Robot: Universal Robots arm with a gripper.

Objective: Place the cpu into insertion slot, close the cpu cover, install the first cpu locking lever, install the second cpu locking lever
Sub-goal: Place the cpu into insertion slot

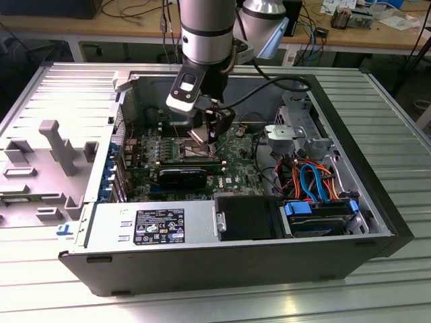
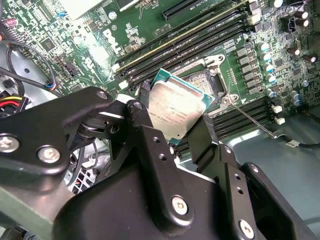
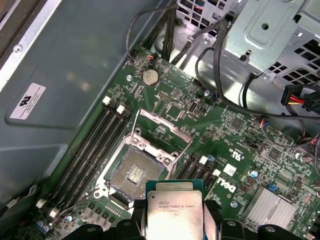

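The gripper (image 2: pixel 172 125) is clamped on the cpu (image 2: pixel 177 107) by its opposite edges, with the chip tilted. Just below the fingers lies the bare insertion slot (image 3: pixel 135 172), and beyond it the cpu cover (image 3: pixel 162 131) stands hinged open. This looks like the placing step. Seating the chip likely calls for levelling and squaring it.

Cpu (image 3: pixel 174 210) – square, silver-grey top, green rim; tilted, held off the board, in the exterior view about 12 o'clock of the insertion slot (image 3: pixel 132 175). Slot dark, silver-rimmed, empty. Cpu cover (image 3: pixel 162 126) – thin silver frame, swung open.
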